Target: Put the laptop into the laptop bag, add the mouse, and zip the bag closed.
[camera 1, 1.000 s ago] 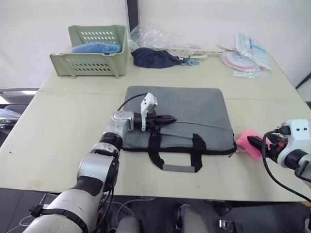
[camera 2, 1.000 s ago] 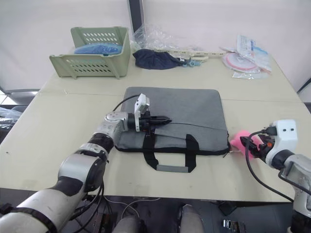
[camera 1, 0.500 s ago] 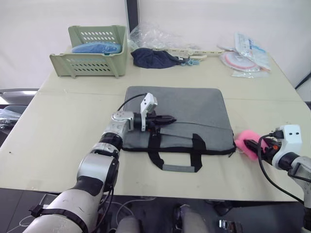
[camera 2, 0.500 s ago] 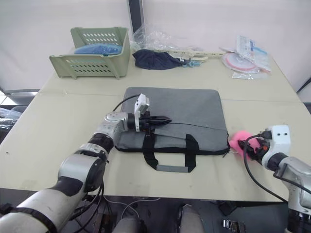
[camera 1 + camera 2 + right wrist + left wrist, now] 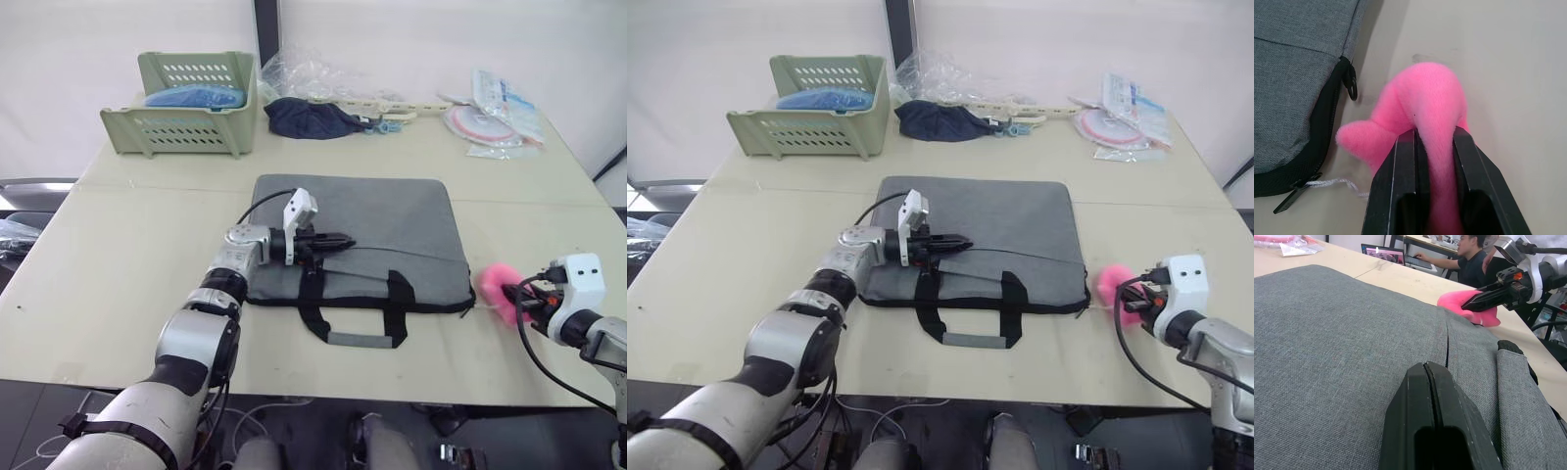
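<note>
Since the frame one second ago, the right pincer has come down and closed, and the pink fluffy toy has stayed beside the bag's right edge. Its two black fingers are clamped on the toy, with the pink pile squeezed between them.

Left pincer: position unchanged; it lies over the top face of the flat grey fabric laptop bag with black trim. Its fingers are pressed together with nothing visible between them, the tips beside the zipper line in the left wrist view.

Laptop bag: lies flat near the middle of the pale worktop. Two black strap handles extend toward the near edge. A black zipper pull hangs at the bag's right corner, just beside the toy.

Far side of the worktop: a pale green slotted plastic basket at the left, a dark navy cloth bundle near the centre, clear plastic packets at the right.

A person sits at a desk in the background of the left wrist view.
</note>
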Controlling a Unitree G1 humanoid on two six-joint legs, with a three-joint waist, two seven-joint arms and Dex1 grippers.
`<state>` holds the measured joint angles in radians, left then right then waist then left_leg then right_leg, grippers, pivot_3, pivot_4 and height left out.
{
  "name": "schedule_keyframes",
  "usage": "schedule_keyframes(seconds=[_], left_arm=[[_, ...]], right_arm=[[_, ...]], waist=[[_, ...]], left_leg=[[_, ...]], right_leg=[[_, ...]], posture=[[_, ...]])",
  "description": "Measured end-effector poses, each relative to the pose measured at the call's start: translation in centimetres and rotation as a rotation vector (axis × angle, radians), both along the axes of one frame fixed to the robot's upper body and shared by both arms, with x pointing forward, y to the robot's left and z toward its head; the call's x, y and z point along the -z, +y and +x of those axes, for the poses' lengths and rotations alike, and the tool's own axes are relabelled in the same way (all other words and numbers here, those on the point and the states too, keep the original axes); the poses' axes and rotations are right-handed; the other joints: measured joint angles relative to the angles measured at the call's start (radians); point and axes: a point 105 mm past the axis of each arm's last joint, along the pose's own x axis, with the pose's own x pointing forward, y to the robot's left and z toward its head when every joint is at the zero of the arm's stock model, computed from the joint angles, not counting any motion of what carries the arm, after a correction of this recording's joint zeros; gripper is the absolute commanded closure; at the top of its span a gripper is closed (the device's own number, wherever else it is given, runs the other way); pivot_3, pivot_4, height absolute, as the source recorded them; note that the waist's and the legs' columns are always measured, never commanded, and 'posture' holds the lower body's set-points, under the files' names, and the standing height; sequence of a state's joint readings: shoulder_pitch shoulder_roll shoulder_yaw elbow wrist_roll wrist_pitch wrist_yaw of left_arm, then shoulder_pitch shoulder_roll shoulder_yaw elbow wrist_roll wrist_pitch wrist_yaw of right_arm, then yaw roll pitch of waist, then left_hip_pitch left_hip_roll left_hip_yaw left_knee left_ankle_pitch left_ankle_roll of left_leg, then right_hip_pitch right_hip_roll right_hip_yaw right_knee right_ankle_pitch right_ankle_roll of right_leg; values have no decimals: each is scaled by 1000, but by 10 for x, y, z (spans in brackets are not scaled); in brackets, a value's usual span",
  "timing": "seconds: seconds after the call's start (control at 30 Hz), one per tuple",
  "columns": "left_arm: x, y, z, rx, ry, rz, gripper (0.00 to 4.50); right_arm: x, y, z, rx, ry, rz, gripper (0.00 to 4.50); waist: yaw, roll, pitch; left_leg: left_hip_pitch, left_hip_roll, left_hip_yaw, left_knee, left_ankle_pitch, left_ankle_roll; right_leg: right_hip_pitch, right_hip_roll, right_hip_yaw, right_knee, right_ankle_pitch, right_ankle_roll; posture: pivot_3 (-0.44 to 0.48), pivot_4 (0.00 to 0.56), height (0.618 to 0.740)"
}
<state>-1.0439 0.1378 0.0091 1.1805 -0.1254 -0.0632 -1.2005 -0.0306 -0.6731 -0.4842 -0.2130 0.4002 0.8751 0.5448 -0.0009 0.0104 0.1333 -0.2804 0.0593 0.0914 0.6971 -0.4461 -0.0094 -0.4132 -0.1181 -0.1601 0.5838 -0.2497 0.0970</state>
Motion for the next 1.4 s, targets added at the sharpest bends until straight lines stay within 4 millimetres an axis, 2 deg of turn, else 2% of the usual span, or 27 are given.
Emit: schedule_keyframes(seconds=[0.13,0.27,0.33,0.83,1.1,1.4], left_arm=[[0,0,0,-1,-1,0,4500],[0,-1,0,0,0,-1,4500],[0,-2,0,2,0,-3,4500],[0,0,-1,6,-1,-1,4500],[0,4,-1,5,-5,2,4500],[1,9,-2,5,-4,6,4500]], right_arm=[[-11,-3,8,16,-19,-11,3875],[-45,-1,27,17,-119,-41,3875],[-52,2,32,7,-139,-48,3875],[-23,13,62,-48,-99,-98,3875],[-20,17,72,-69,-118,-121,3875],[-22,18,93,-75,-152,-133,3875]], waist=[[-1,1,0],[1,8,0],[3,8,0],[-3,9,1],[-11,9,1],[-27,9,0]], left_leg=[[0,0,0,0,0,0],[0,0,0,0,0,0],[-1,0,-1,0,0,0],[0,-2,1,0,-1,1],[0,-2,1,0,0,1],[0,-2,1,1,0,1]], right_leg=[[0,0,0,0,0,0],[0,0,0,0,0,0],[0,0,-1,0,0,0],[0,-2,0,0,0,1],[0,-2,0,0,0,1],[0,-2,1,0,1,2]], posture=[[0,150,740],[0,150,740],[0,150,740],[0,150,740],[0,150,740],[0,150,740]])
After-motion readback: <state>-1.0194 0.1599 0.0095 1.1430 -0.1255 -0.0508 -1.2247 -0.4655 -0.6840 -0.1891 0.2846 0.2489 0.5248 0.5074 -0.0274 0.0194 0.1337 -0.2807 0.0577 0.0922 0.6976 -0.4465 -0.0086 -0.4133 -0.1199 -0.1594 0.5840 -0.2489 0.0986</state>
